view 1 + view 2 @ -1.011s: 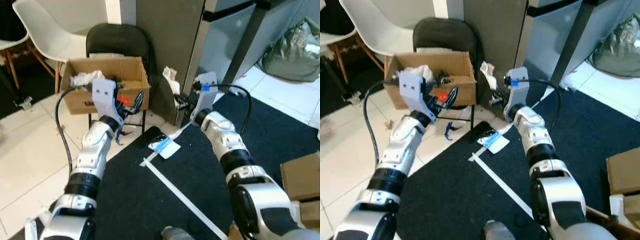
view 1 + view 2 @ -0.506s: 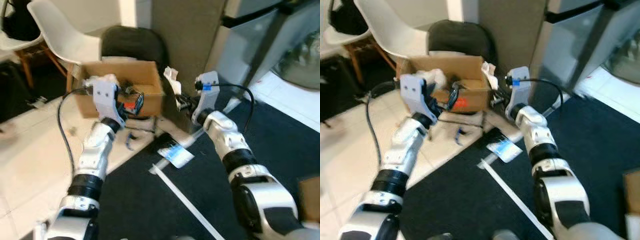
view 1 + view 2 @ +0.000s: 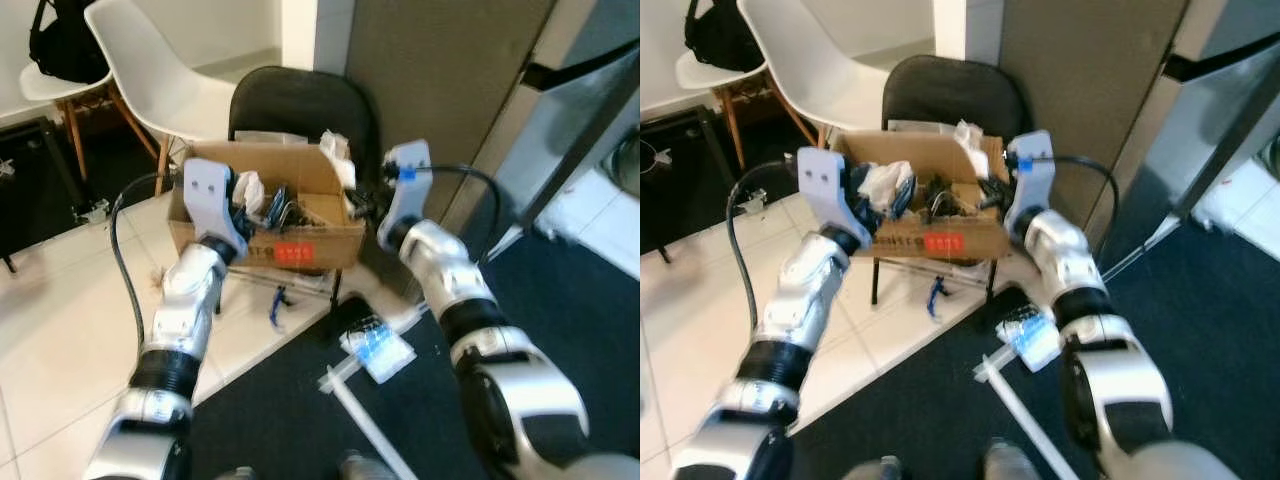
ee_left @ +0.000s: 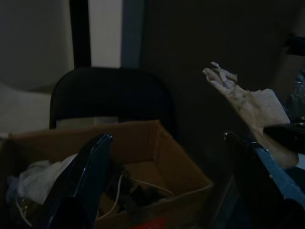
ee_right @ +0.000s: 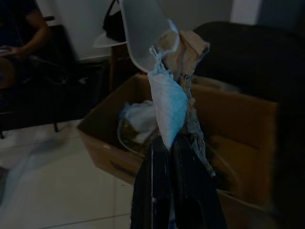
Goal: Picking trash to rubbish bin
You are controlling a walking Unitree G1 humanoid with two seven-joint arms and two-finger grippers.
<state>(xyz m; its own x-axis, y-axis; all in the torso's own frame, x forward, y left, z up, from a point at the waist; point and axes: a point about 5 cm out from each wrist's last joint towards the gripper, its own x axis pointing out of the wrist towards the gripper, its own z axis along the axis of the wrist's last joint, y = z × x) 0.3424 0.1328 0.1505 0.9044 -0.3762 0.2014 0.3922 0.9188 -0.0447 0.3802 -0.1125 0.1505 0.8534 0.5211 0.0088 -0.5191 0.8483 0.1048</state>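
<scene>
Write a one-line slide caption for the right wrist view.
Right gripper pinches crumpled tissue over the open cardboard box of trash.

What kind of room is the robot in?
Probably a home or office corner: a white chair, a black folding chair bearing a cardboard box of rubbish, tiled floor and dark carpet.

Cardboard box (image 3: 300, 245) on black chair (image 3: 300, 100)
</scene>
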